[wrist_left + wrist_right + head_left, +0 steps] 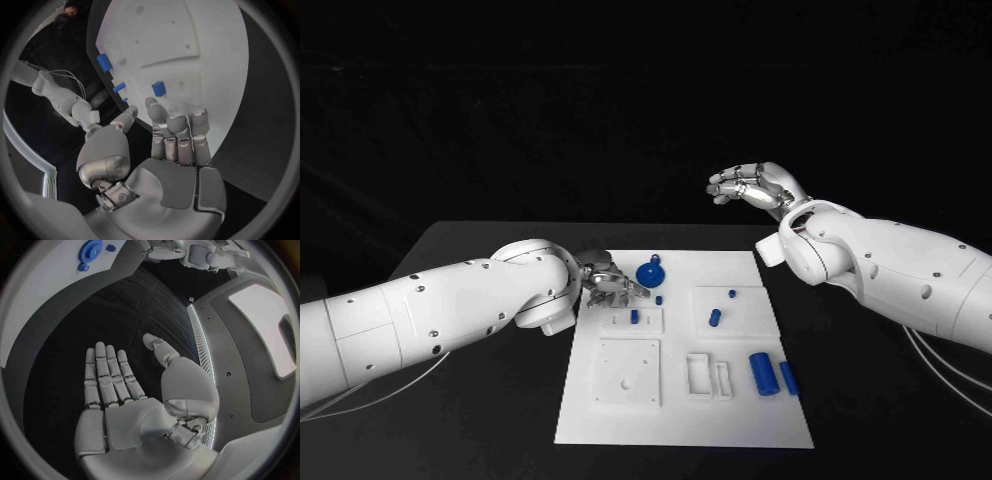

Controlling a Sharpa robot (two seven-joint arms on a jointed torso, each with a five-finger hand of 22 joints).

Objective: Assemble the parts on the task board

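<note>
The white task board [682, 410] lies in the middle of the table. A round blue gear-like part [651, 272] with a small knob sits near its far edge. Short blue pegs [715, 318] stand in the board's middle, and two larger blue cylinders [763, 373] lie side by side at its right edge. My left hand [610, 280] hovers at the board's far left corner, just left of the gear. Its fingers [178, 132] are curled with nothing in them. My right hand [754, 185] is raised beyond the board's far right corner, with its palm [125, 400] flat and empty.
Rectangular white recesses and blocks [629, 372] occupy the board's near left half. Black table [473, 400] surrounds the board on all sides. In the left wrist view several blue pieces [158, 88] lie on the board [187, 30] past the fingertips.
</note>
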